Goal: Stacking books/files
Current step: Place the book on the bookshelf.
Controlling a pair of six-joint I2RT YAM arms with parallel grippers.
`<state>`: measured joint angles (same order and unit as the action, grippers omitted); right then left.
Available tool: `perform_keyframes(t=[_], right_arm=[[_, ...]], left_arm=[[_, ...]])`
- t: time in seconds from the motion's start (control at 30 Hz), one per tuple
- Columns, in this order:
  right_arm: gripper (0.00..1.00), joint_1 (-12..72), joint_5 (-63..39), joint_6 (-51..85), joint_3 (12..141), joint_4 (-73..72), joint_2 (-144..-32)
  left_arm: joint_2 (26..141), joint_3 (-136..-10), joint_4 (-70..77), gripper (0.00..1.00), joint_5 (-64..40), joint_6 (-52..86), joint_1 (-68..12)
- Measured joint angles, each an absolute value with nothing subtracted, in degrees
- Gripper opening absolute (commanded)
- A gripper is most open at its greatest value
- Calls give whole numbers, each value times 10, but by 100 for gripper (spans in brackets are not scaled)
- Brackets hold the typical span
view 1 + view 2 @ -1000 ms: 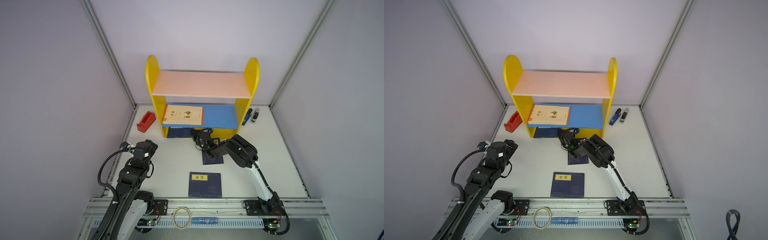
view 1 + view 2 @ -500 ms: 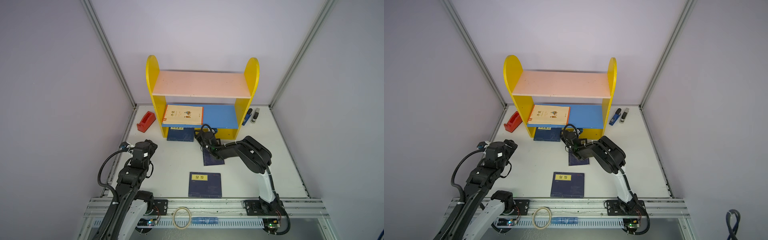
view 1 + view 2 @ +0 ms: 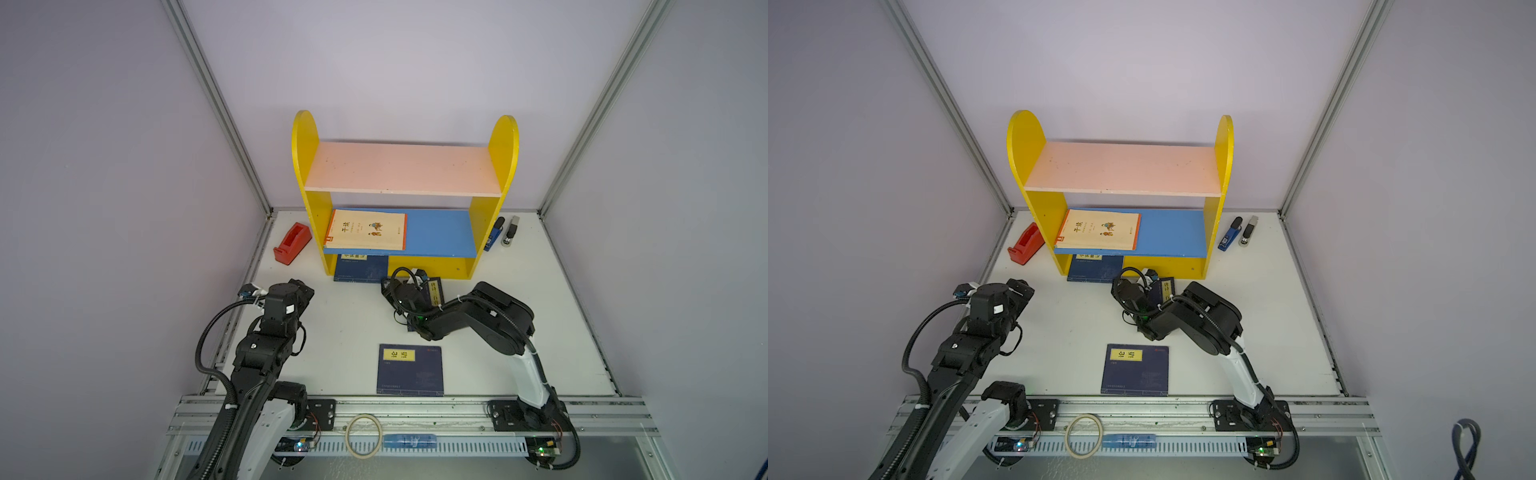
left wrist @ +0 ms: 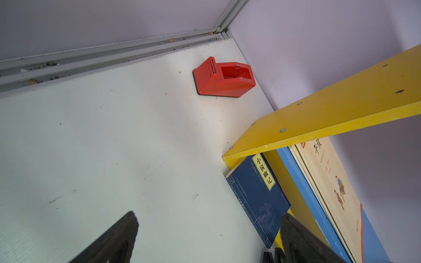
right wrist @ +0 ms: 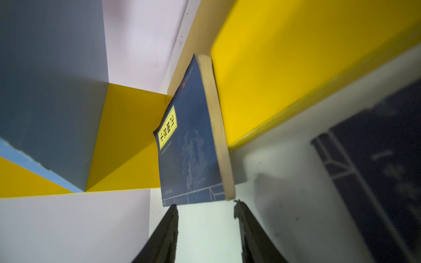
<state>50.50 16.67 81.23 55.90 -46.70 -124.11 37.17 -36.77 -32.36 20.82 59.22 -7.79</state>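
Shelf (image 3: 399, 166), cream books (image 3: 368, 230) on blue tier (image 3: 440, 232), navy book (image 3: 360, 268) below, left pincer (image 4: 208, 218) wide, right pincer (image 5: 205, 206) parted, empty

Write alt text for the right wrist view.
A navy book with a yellow label lies partly inside the bottom compartment of the yellow shelf, the open right gripper at its near edge. A second navy book lies blurred alongside.

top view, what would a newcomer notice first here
The bright yellow bookshelf at the back of the table, with a cream book lying on its blue shelf. Then the red tape dispenser beside it, and a navy book with a yellow label lying flat near the front edge.
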Motion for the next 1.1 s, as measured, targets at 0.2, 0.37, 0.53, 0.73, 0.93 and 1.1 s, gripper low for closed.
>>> perform_keyframes(t=[0.2,0.37,0.53,0.73,0.93,1.1], right_arm=[[26,510,170,830,599,-467,-1280],[13,511,177,846,633,-475,-1306],[12,511,179,846,695,-440,-1327],[14,511,182,844,761,-404,-1358],[16,527,192,836,788,-390,-1371],[21,563,207,820,772,-387,-1353]], left_arm=[[376,-368,-323,100,200,592,-75],[379,-368,-323,100,197,592,-73],[383,-368,-320,100,196,592,-71],[388,-368,-319,100,192,592,-69],[392,-368,-319,100,187,592,-66],[392,-368,-317,100,183,592,-63]])
